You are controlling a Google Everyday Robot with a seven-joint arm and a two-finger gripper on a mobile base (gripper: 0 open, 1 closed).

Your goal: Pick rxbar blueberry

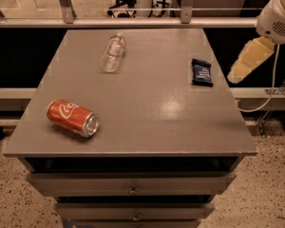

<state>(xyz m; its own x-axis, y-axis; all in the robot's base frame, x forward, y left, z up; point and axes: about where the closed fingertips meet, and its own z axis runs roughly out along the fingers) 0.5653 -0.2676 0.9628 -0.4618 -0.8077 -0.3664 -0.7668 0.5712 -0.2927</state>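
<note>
Navy bar (202, 72) lies flat by the right edge; swing your gripper (238, 71), hovering off that edge, open or closed I cannot tell, over it and descend squarely.

We observe a dim, warm-tinted scene lit from above: a soft glare patch lies on the grey table (147, 70) toward 3 o'clock of frame centre, shadow fills the recess under its front lip at 6 o'clock, and the pale gripper (247, 62) at 2 o'clock catches light.
</note>
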